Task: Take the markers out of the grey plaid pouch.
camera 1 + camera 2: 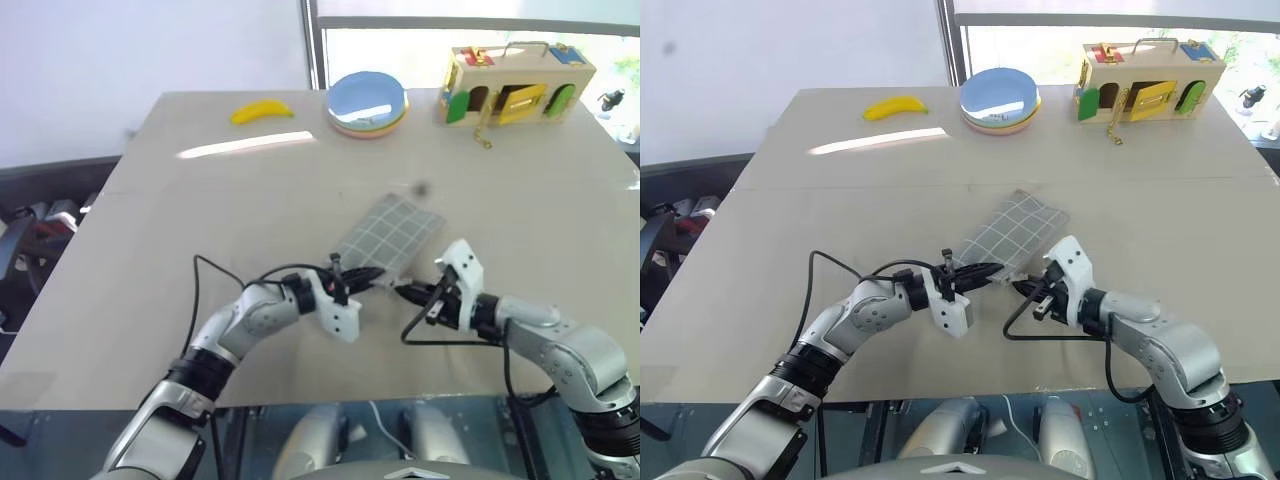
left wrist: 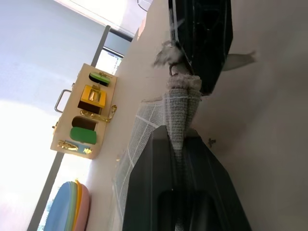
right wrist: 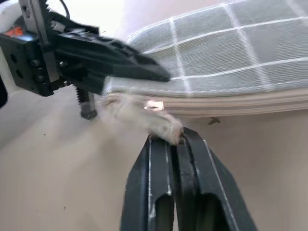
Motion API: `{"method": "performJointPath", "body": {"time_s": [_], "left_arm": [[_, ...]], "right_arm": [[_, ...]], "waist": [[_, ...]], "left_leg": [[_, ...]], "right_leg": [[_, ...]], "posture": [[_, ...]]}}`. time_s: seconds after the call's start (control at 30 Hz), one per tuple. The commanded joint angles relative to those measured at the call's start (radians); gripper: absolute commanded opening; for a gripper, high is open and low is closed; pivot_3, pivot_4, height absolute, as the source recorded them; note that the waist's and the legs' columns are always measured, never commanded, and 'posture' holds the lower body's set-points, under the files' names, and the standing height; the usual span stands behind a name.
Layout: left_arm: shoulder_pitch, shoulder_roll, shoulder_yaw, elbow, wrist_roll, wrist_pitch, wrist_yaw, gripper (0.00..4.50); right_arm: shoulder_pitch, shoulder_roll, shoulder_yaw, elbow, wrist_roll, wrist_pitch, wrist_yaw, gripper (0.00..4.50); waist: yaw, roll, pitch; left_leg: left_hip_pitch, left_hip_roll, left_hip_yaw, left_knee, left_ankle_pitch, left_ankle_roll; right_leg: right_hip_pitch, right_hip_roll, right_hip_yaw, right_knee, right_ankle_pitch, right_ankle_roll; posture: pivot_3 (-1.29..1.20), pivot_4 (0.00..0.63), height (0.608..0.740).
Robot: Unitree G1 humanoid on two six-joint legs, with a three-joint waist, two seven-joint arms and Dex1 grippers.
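Starting at our left, we see the left gripper pinched fully closed on the near corner of the grey plaid pouch, which lies on the table near its middle, angled away toward the far right. Just beside it, the right gripper is closed too, its tips nipping the pale zip pull cord at the pouch's near end.

We judge the zip still shut, with no markers to be seen. The risk is in the pull: the cord is caught only at the very fingertips, so it could slip free. If the left grip on the fabric is thin, the whole pouch may drag along instead of unzipping.

The head views give the layout, with a banana, stacked plates and a wooden latch box at the far edge. Both wrist views show the cord between the fingertips; the left wrist view shows fabric bunched in the left jaws.
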Motion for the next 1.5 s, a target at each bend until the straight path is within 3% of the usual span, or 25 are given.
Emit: {"method": "performJointPath", "body": {"time_s": [0.03, 0.47, 0.67, 0.77, 0.9, 1.03, 1.17, 1.3, 1.5], "left_arm": [[0.001, 0.003, -0.001, -0.075, -0.075, 0.013, -0.034, 0.0], [0.073, 0.018, 0.011, -0.319, -0.454, 0.301, -0.273, 0.0], [0.093, -0.05, 0.062, -0.368, -0.672, 0.502, -0.303, 0.0], [0.106, -0.079, 0.089, -0.384, -0.755, 0.611, -0.304, 0.0], [0.122, -0.105, 0.113, -0.426, -0.85, 0.738, -0.319, 0.0], [0.15, -0.102, 0.109, -0.522, -0.987, 0.92, -0.363, 0.0], [0.146, -0.125, 0.113, -0.53, -0.998, 0.95, -0.376, 0.0], [0.135, -0.137, 0.12, -0.518, -0.986, 0.946, -0.388, 0.0], [0.137, -0.152, 0.128, -0.515, -0.975, 0.946, -0.392, 0.0]], "right_arm": [[-0.025, -0.058, -0.098, 0.074, -0.046, -0.031, -0.001, 0.07], [-0.131, -0.104, -0.305, 0.445, -0.226, -0.157, -0.195, 0.07], [-0.116, -0.136, -0.388, 0.328, -0.031, -0.039, -0.055, 0.07], [-0.099, -0.184, -0.392, 0.24, -0.006, 0.023, -0.037, 0.98], [-0.14, -0.245, -0.452, 0.147, 0.091, 0.13, -0.011, 2.99], [-0.198, -0.33, -0.427, 0.053, 0.155, 0.162, 0.068, 2.99], [-0.253, -0.308, -0.391, 0.002, 0.254, 0.235, 0.068, 2.99], [-0.226, -0.322, -0.385, 0.043, 0.23, 0.223, 0.08, 2.99], [-0.213, -0.306, -0.352, 0.087, 0.206, 0.207, 0.092, 0.35]], "waist": [[0.0, 0.0, 0.0], [-0.002, 0.0, 0.0], [-0.002, 0.001, 0.001], [-0.001, 0.001, 0.001], [-0.003, 0.001, 0.001], [-0.003, 0.001, 0.001], [-0.001, 0.0, 0.002], [0.004, -0.001, 0.002], [0.001, -0.001, 0.002]], "left_leg": [[0.0, 0.0, 0.0, 0.0, 0.0, 0.0], [-0.001, 0.001, 0.002, -0.001, 0.0, 0.0], [-0.001, 0.001, 0.002, -0.001, 0.0, 0.0], [-0.002, 0.001, 0.002, 0.0, 0.0, 0.0], [-0.002, 0.001, 0.002, 0.0, 0.0, 0.0], [-0.002, 0.001, 0.002, 0.0, 0.0, 0.0], [-0.002, 0.002, 0.002, 0.0, 0.0, 0.0], [-0.004, 0.001, 0.002, 0.001, 0.0, 0.0], [-0.004, 0.001, 0.002, 0.001, 0.0, 0.0]], "right_leg": [[0.0, 0.0, 0.0, 0.0, 0.0, 0.0], [-0.001, 0.0, 0.004, 0.001, 0.0, 0.0], [-0.001, 0.0, 0.004, 0.0, 0.0, 0.0], [-0.002, 0.0, 0.004, 0.0, 0.0, 0.0], [-0.001, 0.0, 0.005, 0.001, 0.0, 0.0], [-0.002, 0.0, 0.005, 0.001, 0.0, 0.0], [-0.001, 0.001, 0.004, 0.0, 0.0, 0.0], [-0.001, 0.0, 0.003, -0.001, 0.0, 0.0], [-0.002, 0.0, 0.004, -0.002, 0.0, 0.0]], "posture": [[0.0, 0.15, 0.74], [0.0, 0.15, 0.74], [0.0, 0.15, 0.74], [0.0, 0.15, 0.74], [0.0, 0.15, 0.74], [0.0, 0.15, 0.74], [0.0, 0.15, 0.74], [0.0, 0.15, 0.74], [0.0, 0.15, 0.74]]}}
